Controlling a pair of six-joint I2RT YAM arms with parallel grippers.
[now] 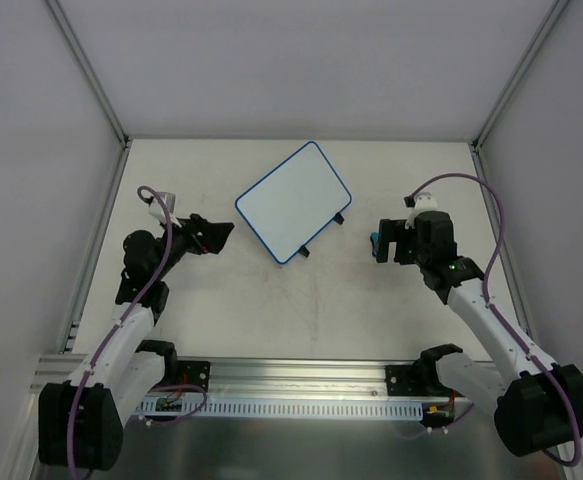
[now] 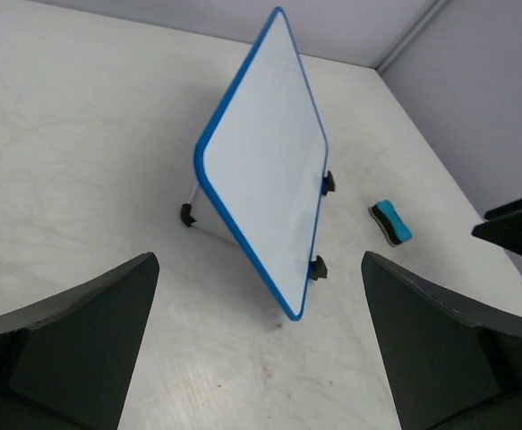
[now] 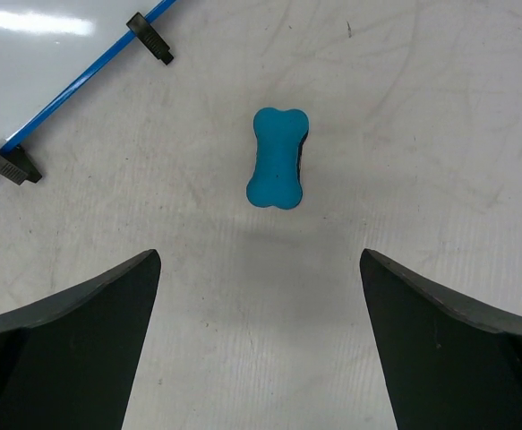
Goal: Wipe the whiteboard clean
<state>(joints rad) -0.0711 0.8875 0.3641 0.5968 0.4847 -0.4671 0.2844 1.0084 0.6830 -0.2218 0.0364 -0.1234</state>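
Whiteboard (image 1: 293, 203): it is sitting on the far middle of the counter (image 1: 321, 310), turned cornerwise, between my two arms and a little beyond both of them.
Pose: in the left wrist view it is leaning back on a thin wire stand, resting on small black feet (image 2: 318, 267) rather than lying flat.
Surface: I am seeing plain glossy white inside the blue rim, and no writing that I can make out from any view.
Handling: I am judging it light, thin and stiff, with a slick face. Propped like this, it is likely going to slide or tip backward under a push.
Where to hold: I am favouring the blue rim at an edge or corner, pinched across its thickness, never the face.
Eraser (image 3: 278, 158): a small teal, bone-shaped block is lying on the counter just beside the board's right-hand feet, apart from them.
Eraser handling: it is looking light and probably soft; the narrow waist is offering the natural pinch.
Right gripper (image 3: 261, 349): it is hovering directly above the eraser, fingers spread wide, holding nothing.
Left gripper (image 2: 261, 358): it is facing the board from the left, near but not touching, fingers spread wide and empty.
Risk: wiping without bracing the rim is likely going to shove the board across the counter.
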